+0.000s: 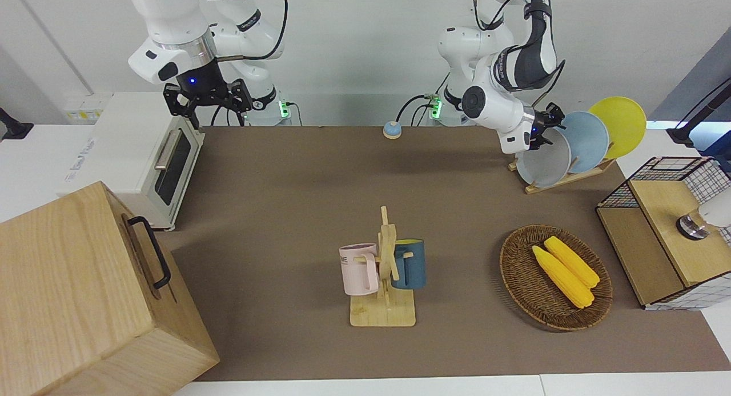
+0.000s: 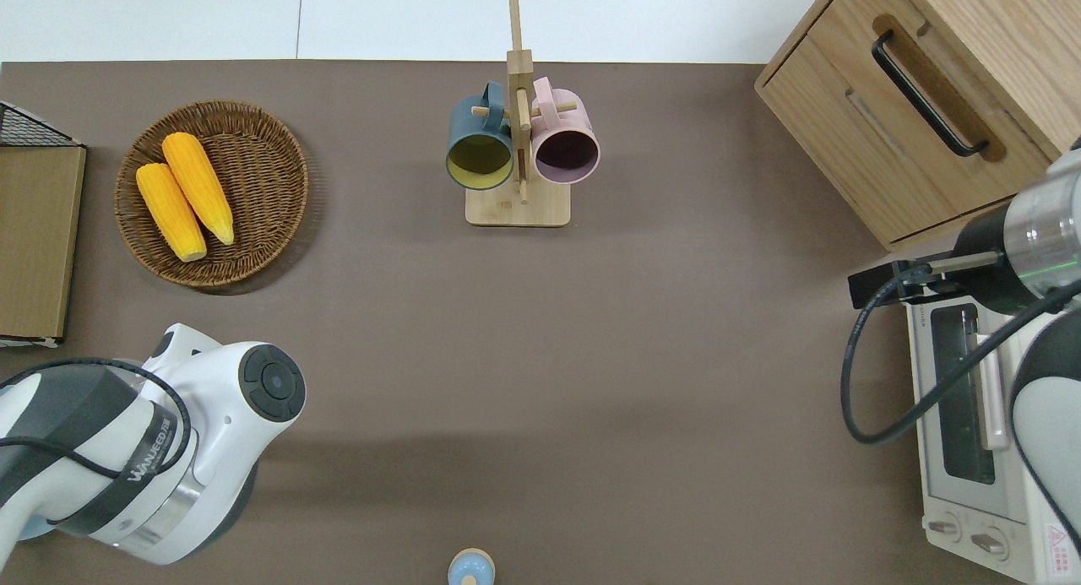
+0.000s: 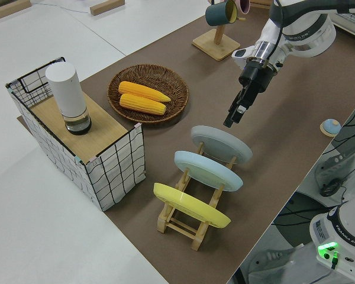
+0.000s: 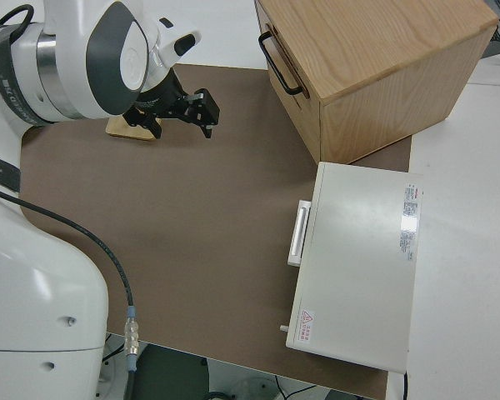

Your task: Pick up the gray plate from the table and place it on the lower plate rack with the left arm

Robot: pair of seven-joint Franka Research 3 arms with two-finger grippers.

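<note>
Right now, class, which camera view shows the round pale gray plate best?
The left side view: the round pale gray plate shows whole, standing in the small light-wood plate rack, the left gripper just above it. The front view shows its face, partly covered by that gripper. The overhead and right side views miss it.

From my console I see a plain white wall (image 1: 365, 47) running the whole width at the robots' end of the table. White surfaces (image 3: 41, 236) flank the brown mat on every side but the robots'. At the right arm's end sit a large light-wood cabinet (image 1: 85, 293) with a black handle (image 1: 149, 251) and a white toaster oven (image 1: 145, 156) nearer to the robots. At the left arm's end a wire-grid box (image 3: 83, 148) with a wooden top carries a white cylinder (image 3: 67, 97). Lighting is even and soft, leaving faint shadows on the mat
</note>
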